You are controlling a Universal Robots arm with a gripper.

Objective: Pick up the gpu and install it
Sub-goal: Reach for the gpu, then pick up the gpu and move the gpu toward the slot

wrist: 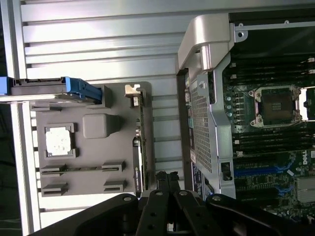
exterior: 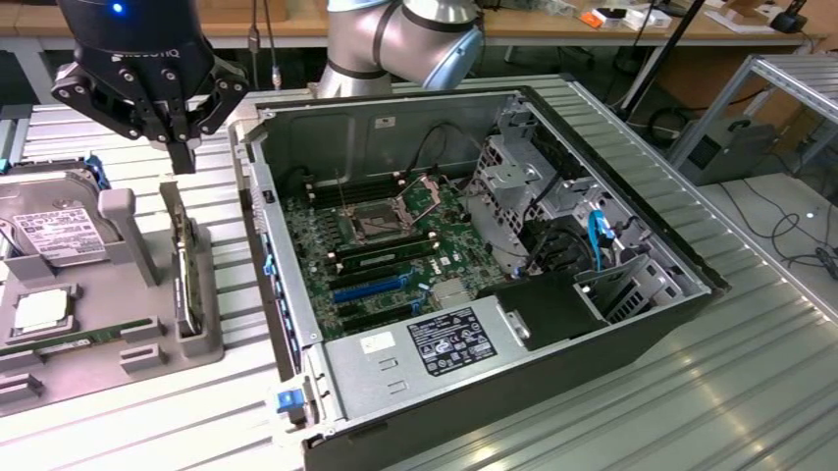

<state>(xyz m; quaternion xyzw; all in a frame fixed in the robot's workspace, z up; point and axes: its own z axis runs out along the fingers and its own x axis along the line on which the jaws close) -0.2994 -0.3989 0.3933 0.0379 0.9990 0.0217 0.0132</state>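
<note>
The gpu (exterior: 184,280) stands on its long edge in a slot of the grey holder tray (exterior: 137,339), at the exterior view's left of the open computer case (exterior: 615,324). In the wrist view the gpu (wrist: 139,152) appears edge-on as a thin strip, with its silver bracket (wrist: 132,90) at one end. My gripper (exterior: 180,155) hangs high above the gap beside the card, shut, with nothing between its fingers. In the wrist view the gripper (wrist: 167,177) has its tips pressed together, just off one end of the card.
The tray also holds a silver hard drive (exterior: 53,231) in a blue caddy (wrist: 74,87) and a processor chip (exterior: 39,309). Inside the case lies the motherboard (exterior: 380,235) with blue expansion slots (exterior: 369,289). The case wall (exterior: 269,245) rises close beside the tray.
</note>
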